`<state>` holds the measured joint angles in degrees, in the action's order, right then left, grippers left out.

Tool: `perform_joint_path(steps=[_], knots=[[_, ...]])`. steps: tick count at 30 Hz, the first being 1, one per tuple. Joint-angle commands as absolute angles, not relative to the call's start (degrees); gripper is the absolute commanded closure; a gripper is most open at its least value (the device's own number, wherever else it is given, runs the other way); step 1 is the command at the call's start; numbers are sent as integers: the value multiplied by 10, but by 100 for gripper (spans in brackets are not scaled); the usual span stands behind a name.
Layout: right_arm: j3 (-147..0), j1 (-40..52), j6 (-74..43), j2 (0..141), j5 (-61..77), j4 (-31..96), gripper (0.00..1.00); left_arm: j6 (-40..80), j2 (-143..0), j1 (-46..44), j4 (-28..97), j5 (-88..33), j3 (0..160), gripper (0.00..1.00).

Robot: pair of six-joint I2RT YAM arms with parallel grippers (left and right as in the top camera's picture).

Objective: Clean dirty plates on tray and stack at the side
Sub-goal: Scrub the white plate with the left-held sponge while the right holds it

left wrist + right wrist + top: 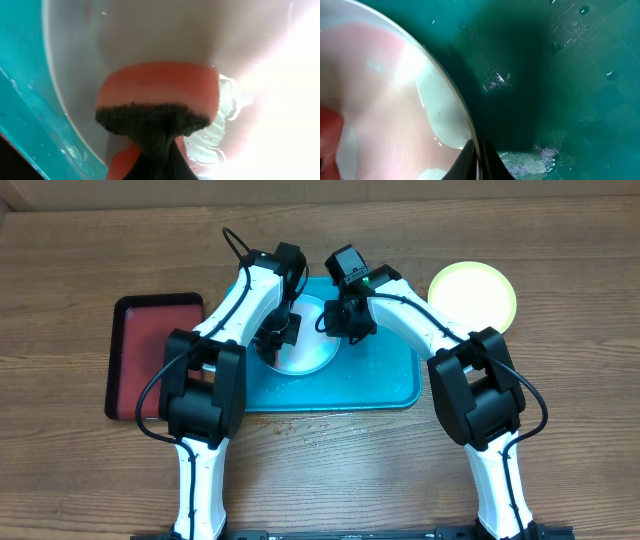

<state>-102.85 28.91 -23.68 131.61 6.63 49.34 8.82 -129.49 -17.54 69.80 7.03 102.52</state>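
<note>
1. Pale plate (312, 356) lies on the teal tray (385, 380) at mid-table, between the two arms and towards the tray's left half.
2. Left gripper (281, 330) has its jaws pressed together on an orange sponge (157, 87). The sponge's dark scouring side faces the wrist camera, and it is pushed against the wet inside of the plate.
3. Right gripper (346, 320) pinches the plate's rim between its closed jaws, steadying the plate on the right side; the right wrist view shows the rim running straight into the fingertips.
4. Scrubbing is judged to be the step in hand. A pinkish film tints the plate's surface, and water glints on it and on the tray floor.
5. Yellow-green plate (472, 295) rests on the table (570, 240) just off the tray's far right corner, likely the start of the stack. No third plate can be made out.
6. Red tray (150, 355) sits empty-looking to the left, apart from the work.
7. Next move likely calls for wiping off the remaining tint, lifting the sponge clear, then carrying the plate by its rim onto the yellow-green one. A wet rim could slip in that narrow pinch.
</note>
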Motion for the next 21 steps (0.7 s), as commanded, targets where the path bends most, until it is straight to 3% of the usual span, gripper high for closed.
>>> perform_joint_path(steps=[1, 12, 21], knots=[[-1024, 288, -234, 1322, 41, 499, 95, 92, -1294, -175, 700, 53, 1022, 96], [-1024, 288, -234, 1322, 41, 506, 95, 92, -1294, -175, 482, 76, 1022, 96], [-1024, 288, -234, 1322, 41, 506, 95, 92, -1294, -175, 496, 39, 1022, 96]])
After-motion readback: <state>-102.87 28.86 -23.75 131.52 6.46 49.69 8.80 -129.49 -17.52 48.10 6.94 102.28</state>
